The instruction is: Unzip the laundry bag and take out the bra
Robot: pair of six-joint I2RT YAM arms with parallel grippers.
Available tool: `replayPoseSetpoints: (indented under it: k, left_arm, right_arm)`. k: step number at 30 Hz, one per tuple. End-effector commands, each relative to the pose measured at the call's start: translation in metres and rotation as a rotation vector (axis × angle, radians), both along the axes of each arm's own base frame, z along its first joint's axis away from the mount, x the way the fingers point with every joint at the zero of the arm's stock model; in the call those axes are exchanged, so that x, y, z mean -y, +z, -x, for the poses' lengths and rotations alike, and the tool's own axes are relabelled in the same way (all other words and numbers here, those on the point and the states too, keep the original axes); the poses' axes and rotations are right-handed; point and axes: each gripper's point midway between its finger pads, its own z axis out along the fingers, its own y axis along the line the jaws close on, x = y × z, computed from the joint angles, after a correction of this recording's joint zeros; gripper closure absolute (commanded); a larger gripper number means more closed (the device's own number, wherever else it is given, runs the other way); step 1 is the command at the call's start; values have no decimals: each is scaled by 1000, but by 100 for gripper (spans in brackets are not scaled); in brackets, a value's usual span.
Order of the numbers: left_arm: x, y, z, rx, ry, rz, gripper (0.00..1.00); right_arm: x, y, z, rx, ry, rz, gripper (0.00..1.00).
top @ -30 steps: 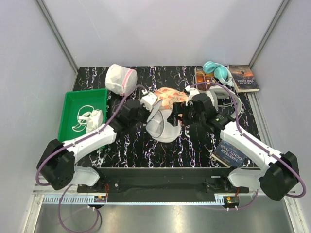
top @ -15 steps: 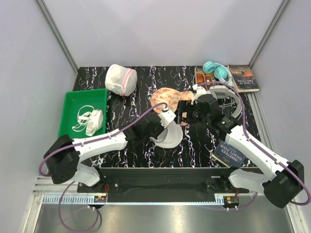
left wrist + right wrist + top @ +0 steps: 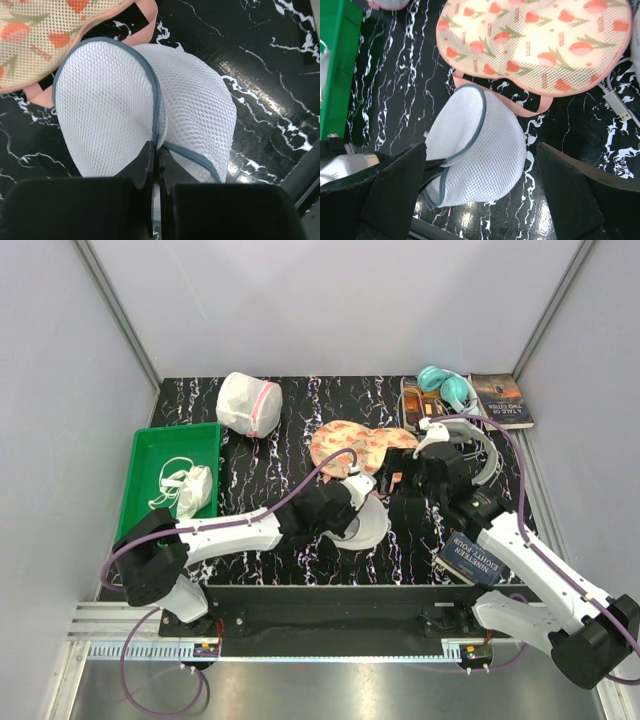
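bag [image 3: 362,525] dragged nearer the base edge, right gripper [image 3: 481,147] backed off it
bag sits mid-table just beside the floral pad [image 3: 350,443], pad's pink strap touching its rim. bra [image 3: 193,490] lies in the green tray [image 3: 175,445], well apart. left gripper [image 3: 156,150] clenched on the bag's grey zip band. right gripper spread wide above the bag, holding nothing.

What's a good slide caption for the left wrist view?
Left gripper pinched shut on the grey zip band of the white mesh laundry bag.
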Motion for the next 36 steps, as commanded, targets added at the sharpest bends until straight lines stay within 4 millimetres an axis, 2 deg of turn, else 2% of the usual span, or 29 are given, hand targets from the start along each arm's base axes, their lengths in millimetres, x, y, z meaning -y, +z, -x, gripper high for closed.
replayPoseSetpoints:
  k: [1, 5, 9, 10, 14, 17, 20, 23, 24, 25, 27, 28, 30, 32, 36]
  left_arm:
    - [-1, -7, 2, -68, 136, 52, 100]
    - [-1, 7, 0, -47, 159, 121, 100]
    - [2, -1, 7, -58, 110, 97, 100]
    - [4, -2, 9, -57, 101, 94, 100]
    - [10, -24, 13, -75, 93, 39, 100]
    - [15, -37, 15, -99, 82, 15, 100]
    - [26, -47, 21, -140, 42, 10, 100]
    - [38, -47, 27, -164, 2, 35, 84]
    - [38, -46, 27, -163, -1, 38, 74]
    - [38, -44, 26, -153, -7, 38, 48]
    - [38, -33, 22, -126, -2, 56, 30]
    - [37, -25, 21, -113, -3, 68, 13]
    - [36, -16, 21, -101, -1, 79, 2]
    - [33, -3, 18, -77, 10, 96, 1]
    - [13, 16, 14, -50, 42, 86, 1]
  right_arm:
    - [18, 21, -9, 92, -96, -1, 1]
    - [34, 17, -7, 91, -141, 35, 1]
    - [54, 20, -10, 109, -207, 78, 1]
    - [64, 22, -12, 115, -244, 85, 0]
    - [85, 27, -18, 119, -310, 85, 0]
    - [92, 31, -21, 126, -332, 75, 0]
    - [91, 32, -22, 123, -325, 64, 0]
    - [87, 32, -21, 115, -302, 48, 0]
    - [87, 31, -21, 115, -298, 46, 0]
    - [85, 31, -20, 115, -291, 42, 0]
    - [85, 28, -19, 109, -283, 44, 0]
    - [84, 29, -19, 112, -281, 40, 0]
    - [84, 29, -18, 115, -277, 35, 0]
    - [84, 29, -18, 117, -275, 38, 0]
    - [86, 32, -18, 126, -278, 37, 0]
